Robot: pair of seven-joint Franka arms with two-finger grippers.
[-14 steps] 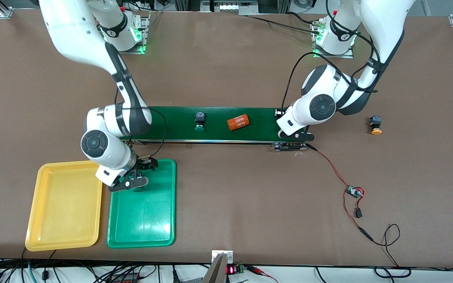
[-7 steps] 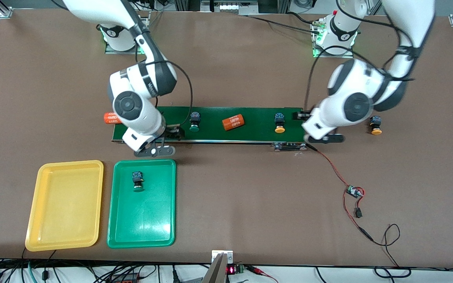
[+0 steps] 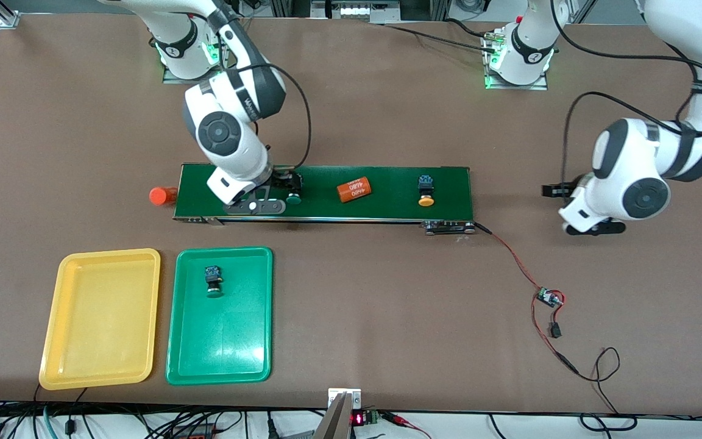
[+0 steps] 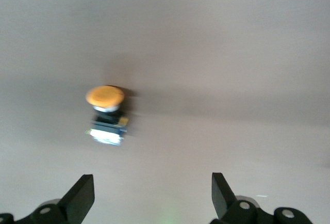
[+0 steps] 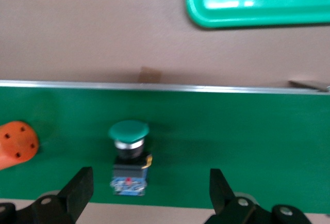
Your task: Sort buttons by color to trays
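Observation:
My right gripper [image 3: 286, 186] [image 5: 149, 193] hangs open over the belt. A green button [image 3: 293, 196] [image 5: 129, 157] lies on its side just ahead of its fingertips, untouched. Another green button [image 3: 214, 280] lies in the green tray [image 3: 223, 341] [image 5: 258, 2]. The yellow tray [image 3: 101, 317] beside it holds nothing. A yellow button [image 3: 426, 190] lies on the belt nearer the left arm's end. My left gripper [image 3: 555, 192] [image 4: 152, 195] is open over bare table past that end of the belt. A second yellow button [image 4: 105, 113] lies below it, hidden by the arm in the front view.
The dark-green conveyor belt [image 3: 387, 201] also carries an orange "4680" cylinder [image 3: 354, 190] [image 5: 15, 144]. Another orange cylinder [image 3: 162, 195] lies on the table at the belt's end toward the right arm. A red-and-black cable with a small board [image 3: 549, 297] runs from the belt toward the front camera.
The right gripper left a green button in the green tray and moved up to the belt. The left gripper opened, left a yellow button on the belt and swung out over the table.

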